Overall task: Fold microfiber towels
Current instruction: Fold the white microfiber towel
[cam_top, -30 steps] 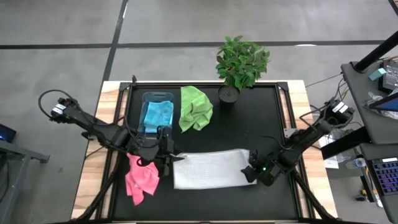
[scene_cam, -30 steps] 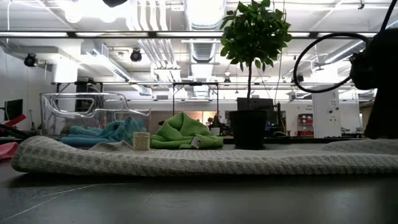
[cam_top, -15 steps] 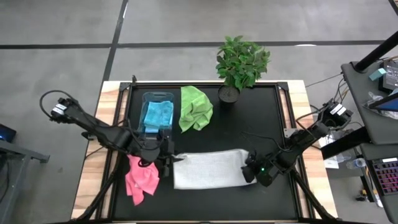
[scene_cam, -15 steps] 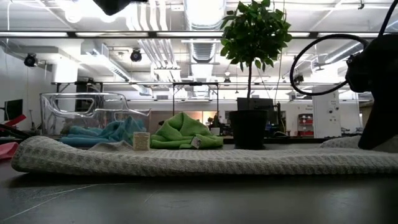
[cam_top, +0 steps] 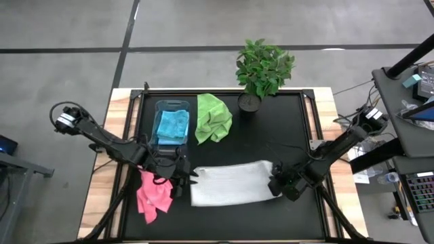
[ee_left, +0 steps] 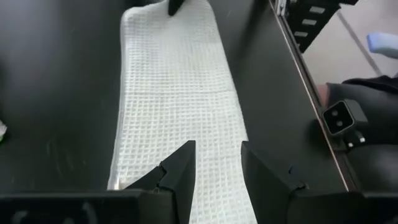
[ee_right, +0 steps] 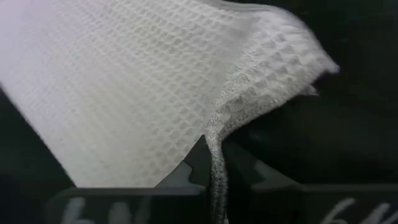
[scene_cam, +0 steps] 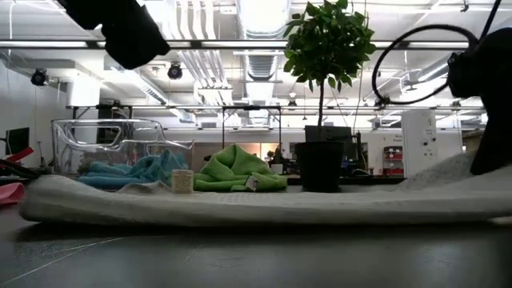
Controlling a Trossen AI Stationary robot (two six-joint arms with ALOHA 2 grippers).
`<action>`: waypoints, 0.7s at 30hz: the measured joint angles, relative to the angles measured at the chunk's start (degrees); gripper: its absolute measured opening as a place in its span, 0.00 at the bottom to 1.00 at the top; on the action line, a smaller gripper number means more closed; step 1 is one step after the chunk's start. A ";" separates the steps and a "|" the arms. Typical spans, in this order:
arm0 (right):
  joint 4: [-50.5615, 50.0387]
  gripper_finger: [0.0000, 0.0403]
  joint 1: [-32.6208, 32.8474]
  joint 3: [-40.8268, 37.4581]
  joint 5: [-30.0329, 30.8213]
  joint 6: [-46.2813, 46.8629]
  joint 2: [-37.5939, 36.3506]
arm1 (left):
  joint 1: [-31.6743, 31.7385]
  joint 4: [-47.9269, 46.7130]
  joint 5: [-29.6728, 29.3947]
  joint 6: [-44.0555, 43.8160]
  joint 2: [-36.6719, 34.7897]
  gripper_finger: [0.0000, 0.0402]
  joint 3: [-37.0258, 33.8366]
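Note:
The pale grey-white towel [cam_top: 230, 183] lies as a long strip near the table's front edge. My right gripper [cam_top: 279, 185] is at its right end, shut on it. My left gripper [cam_top: 184, 177] hangs open above the towel's left end [ee_left: 180, 93], clear of it, and is high up in the low view [scene_cam: 128, 32]. A pink towel [cam_top: 154, 196] lies crumpled at the front left. A light blue towel [cam_top: 171, 125] rests in the clear bin. A lime green towel [cam_top: 213, 116] lies bunched on the mat next to the bin. My right gripper pinches the white towel's right end at its edge [ee_right: 216, 140] between its two fingers; how many layers, I cannot tell. The fingers slant down from the table's right side. That end [scene_cam: 452, 170] is raised off the table, while the rest of the strip lies flat.
A potted plant [cam_top: 261, 71] stands at the back right of the black mat. The clear plastic bin [cam_top: 171, 108] stands at the back left. Bare mat [cam_top: 285, 132] lies between the plant and the white towel.
My right gripper has shut on the white towel's right end and risen a little, lifting that end off the table while the rest stays flat. My left gripper has come down toward the towel's left end, still open.

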 joint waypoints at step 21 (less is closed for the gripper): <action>-0.58 0.03 -3.78 13.57 -0.72 -12.15 -1.28 | -1.35 0.23 8.74 -1.76 0.43 0.28 -5.26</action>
